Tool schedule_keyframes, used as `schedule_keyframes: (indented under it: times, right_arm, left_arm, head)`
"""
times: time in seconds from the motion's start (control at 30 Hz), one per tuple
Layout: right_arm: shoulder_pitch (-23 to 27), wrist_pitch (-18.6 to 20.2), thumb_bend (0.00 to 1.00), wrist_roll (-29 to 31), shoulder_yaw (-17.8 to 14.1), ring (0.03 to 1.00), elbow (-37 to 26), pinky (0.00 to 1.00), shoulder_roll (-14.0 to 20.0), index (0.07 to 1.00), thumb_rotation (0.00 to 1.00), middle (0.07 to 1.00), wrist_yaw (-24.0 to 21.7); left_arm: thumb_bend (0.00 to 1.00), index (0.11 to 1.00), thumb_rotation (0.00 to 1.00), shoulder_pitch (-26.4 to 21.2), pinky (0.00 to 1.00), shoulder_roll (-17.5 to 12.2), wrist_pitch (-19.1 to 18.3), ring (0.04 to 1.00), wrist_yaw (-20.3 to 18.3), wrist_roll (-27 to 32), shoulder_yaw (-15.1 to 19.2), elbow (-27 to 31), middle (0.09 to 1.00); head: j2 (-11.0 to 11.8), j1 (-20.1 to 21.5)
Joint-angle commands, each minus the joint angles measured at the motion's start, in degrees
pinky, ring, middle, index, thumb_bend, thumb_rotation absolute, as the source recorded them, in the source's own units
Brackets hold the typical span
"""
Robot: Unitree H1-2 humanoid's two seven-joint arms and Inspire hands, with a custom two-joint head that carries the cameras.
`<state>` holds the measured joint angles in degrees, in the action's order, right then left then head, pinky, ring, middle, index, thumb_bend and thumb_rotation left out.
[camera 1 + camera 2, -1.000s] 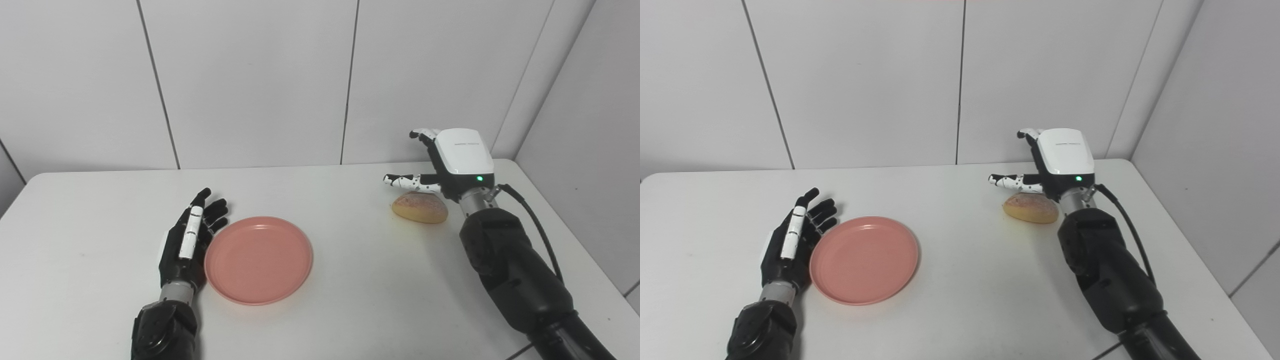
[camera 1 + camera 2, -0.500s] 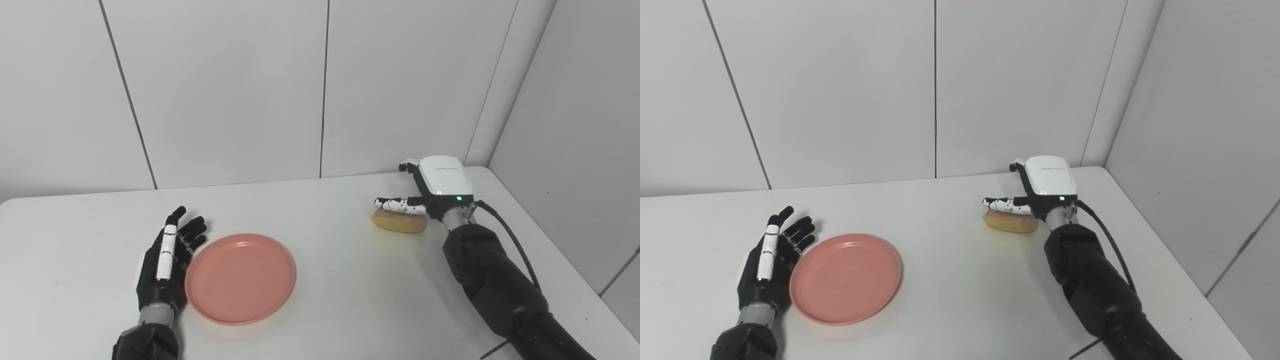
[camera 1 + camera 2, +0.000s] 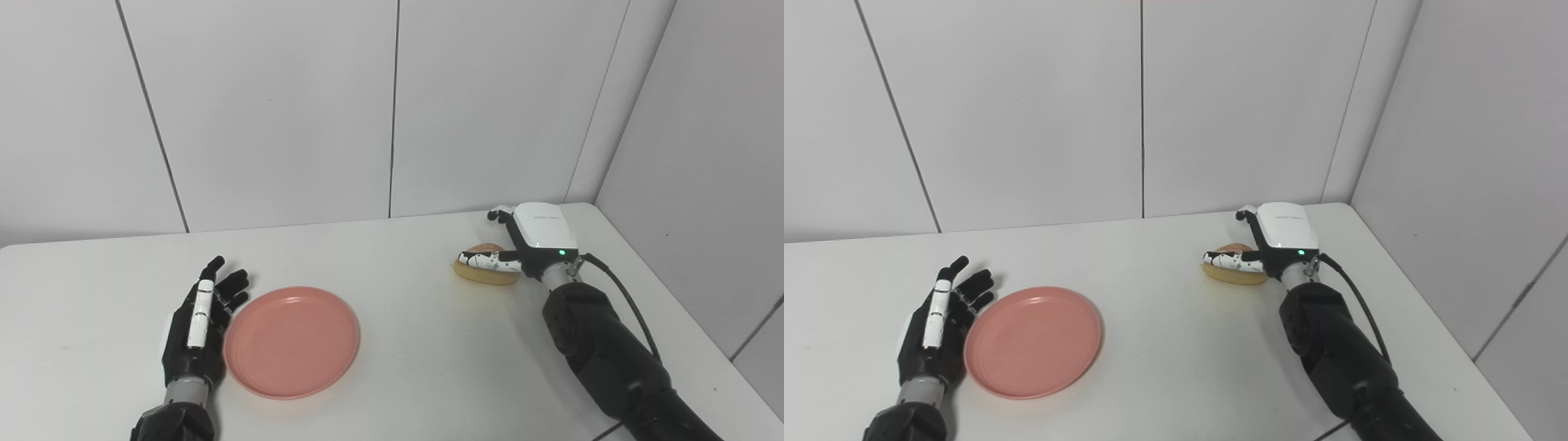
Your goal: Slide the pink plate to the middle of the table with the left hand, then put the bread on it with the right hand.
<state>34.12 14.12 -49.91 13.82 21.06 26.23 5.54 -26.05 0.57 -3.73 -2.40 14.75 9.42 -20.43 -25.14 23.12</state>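
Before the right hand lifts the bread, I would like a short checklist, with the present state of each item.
1. Round pink plastic plate empty: ok.
2. Plate at the table's middle: ok.
3. Black left hand open beside the plate's left rim: ok.
4. White-backed right hand over the golden bread roll: ok.
5. Firm grasp of the roll: cannot tell.

The right hand has lowered, its thumb across the bread.
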Motion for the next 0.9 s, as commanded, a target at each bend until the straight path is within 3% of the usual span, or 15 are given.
schedule_keyframes:
  times: [0.0,0.27,0.8,0.87]
  right_arm:
    - [2.0,-0.1,0.81,0.5,-0.5,0.718,-0.8,0.65,1.3,0.731,0.82,0.733,-0.1]
    - [3.2,-1.6,0.81,1.3,0.8,0.646,4.8,0.56,0.8,0.719,0.79,0.694,0.5]
    - [4.0,-1.7,0.80,2.8,3.2,0.681,8.4,0.58,2.4,0.727,0.78,0.722,-1.1]
    - [4.0,-2.0,0.76,3.5,3.0,0.658,8.7,0.57,2.2,0.710,0.70,0.697,-0.6]
  left_arm:
    - [0.55,0.818,0.73,2.2,0.79,0.3,-4.0,0.765,1.3,-0.3,-0.1,-1.7,0.690]
    - [0.56,0.820,0.71,3.4,0.79,0.7,-3.4,0.752,0.9,-0.1,-0.3,-1.3,0.683]
    - [0.57,0.825,0.70,5.1,0.79,1.2,-3.7,0.761,1.5,-1.2,-1.6,0.7,0.677]
    - [0.57,0.823,0.71,5.2,0.79,1.2,-3.7,0.759,1.5,-1.3,-1.7,0.7,0.681]
  head:
    - [0.1,-0.1]
    - [0.7,-1.4]
    - [-0.6,-3.2]
    - [-0.6,-3.2]
